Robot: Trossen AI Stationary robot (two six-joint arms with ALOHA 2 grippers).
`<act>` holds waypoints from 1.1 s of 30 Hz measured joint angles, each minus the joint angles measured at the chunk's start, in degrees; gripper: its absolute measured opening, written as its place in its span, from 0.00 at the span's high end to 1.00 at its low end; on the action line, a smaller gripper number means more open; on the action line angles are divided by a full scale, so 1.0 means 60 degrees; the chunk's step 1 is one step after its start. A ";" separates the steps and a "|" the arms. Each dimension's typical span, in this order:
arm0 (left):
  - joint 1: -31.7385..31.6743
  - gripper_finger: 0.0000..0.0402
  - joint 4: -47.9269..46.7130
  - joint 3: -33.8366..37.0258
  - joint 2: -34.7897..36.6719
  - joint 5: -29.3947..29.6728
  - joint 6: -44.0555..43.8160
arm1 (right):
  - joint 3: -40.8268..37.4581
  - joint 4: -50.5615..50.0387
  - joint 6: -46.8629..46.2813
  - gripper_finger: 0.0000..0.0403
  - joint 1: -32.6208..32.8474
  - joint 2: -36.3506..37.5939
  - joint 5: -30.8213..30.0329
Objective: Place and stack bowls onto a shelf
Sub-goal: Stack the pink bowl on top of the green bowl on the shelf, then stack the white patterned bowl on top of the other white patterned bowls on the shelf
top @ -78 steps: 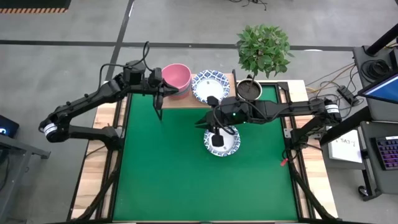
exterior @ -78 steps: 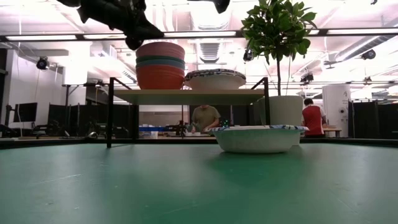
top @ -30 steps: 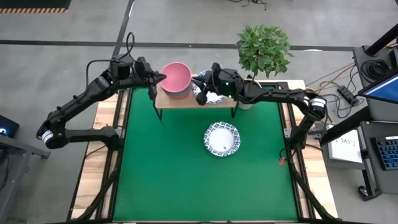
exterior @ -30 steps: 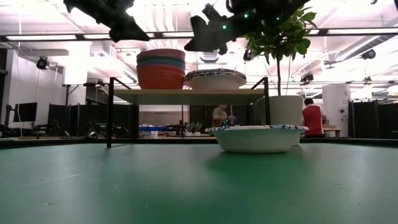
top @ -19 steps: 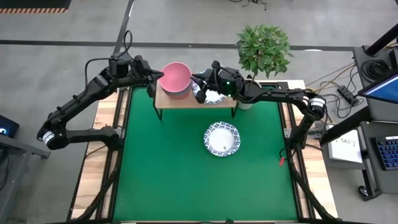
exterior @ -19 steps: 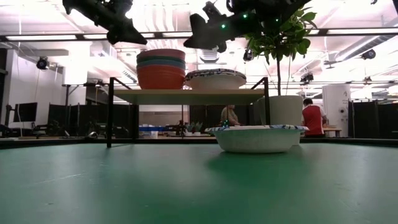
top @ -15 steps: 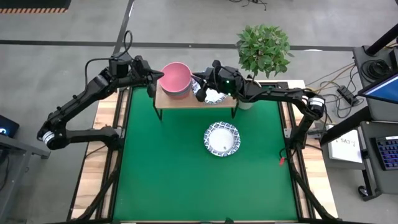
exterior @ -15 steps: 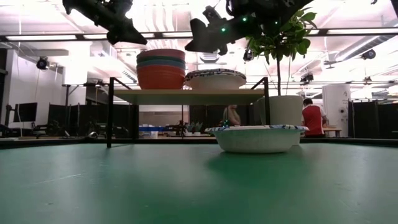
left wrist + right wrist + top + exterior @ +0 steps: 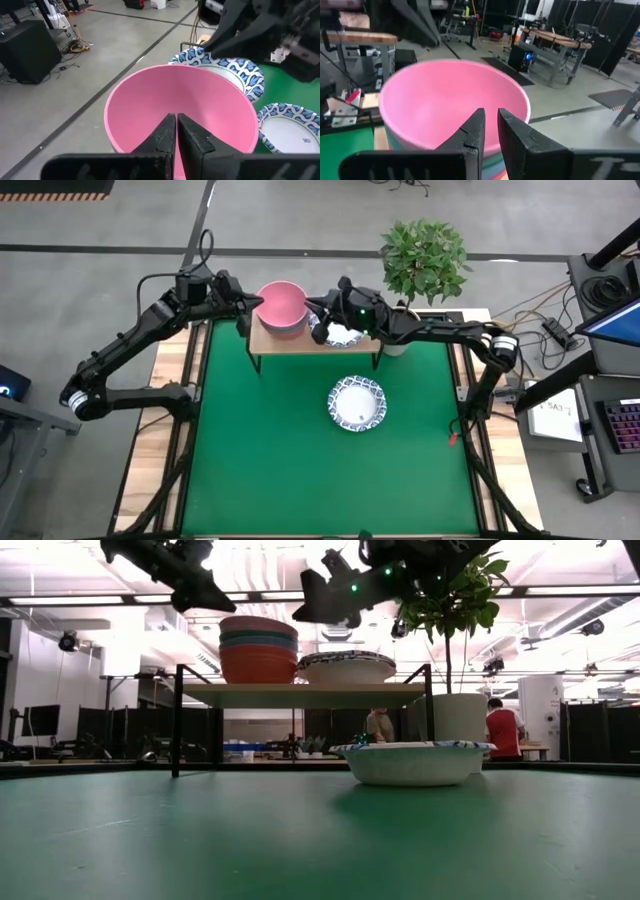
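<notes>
A stack of bowls with the pink bowl (image 9: 283, 304) on top stands at the left end of the shelf (image 9: 297, 343); red and teal bowls show under it (image 9: 258, 652). A patterned bowl (image 9: 347, 667) sits on the shelf beside the stack, and another patterned bowl (image 9: 357, 402) rests on the green table. My left gripper (image 9: 251, 305) hovers shut at the stack's left side, above the pink rim (image 9: 176, 131). My right gripper (image 9: 314, 306) hovers at the stack's right side, over the shelf's patterned bowl, with its fingers a narrow gap apart (image 9: 491, 125).
A white plant pot (image 9: 455, 715) with a leafy plant (image 9: 424, 255) stands at the shelf's right end, close behind my right arm. Wooden borders frame the green table top (image 9: 270, 460). People stand in the room beyond the table.
My right gripper has moved from over the patterned bowl on the table to the pink bowl's side, above the shelf. My left gripper has drawn back slightly from the stack and holds its height. The bowls have not moved.
</notes>
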State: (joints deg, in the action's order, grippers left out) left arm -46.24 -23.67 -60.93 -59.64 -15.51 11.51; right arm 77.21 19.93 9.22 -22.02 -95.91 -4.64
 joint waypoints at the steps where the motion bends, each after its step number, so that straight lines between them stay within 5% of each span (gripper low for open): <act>1: 0.0002 1.00 -0.0045 0.0000 0.0000 0.0000 -0.0001 | 0.0028 0.0005 -0.0002 0.89 0.0000 0.0027 0.0004; 23: 0.0067 1.00 0.0527 0.0947 0.0439 -0.0431 -0.0587 | 0.0047 -0.0772 0.0049 0.89 0.0154 0.0132 0.0025; 29: 0.0620 1.00 0.0776 0.1683 0.1975 -0.2751 -0.1135 | -0.0467 -0.1356 0.0312 0.91 0.0717 0.0863 0.1202; 33: 0.1853 1.00 0.1959 0.3273 0.3768 -0.2593 -0.2123 | -0.1690 -0.1218 0.0520 0.96 0.1210 0.1778 0.1471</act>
State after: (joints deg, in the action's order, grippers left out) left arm -35.12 -11.91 -41.29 -37.03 -31.06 -1.23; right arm 67.07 12.63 12.35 -14.76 -85.24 4.18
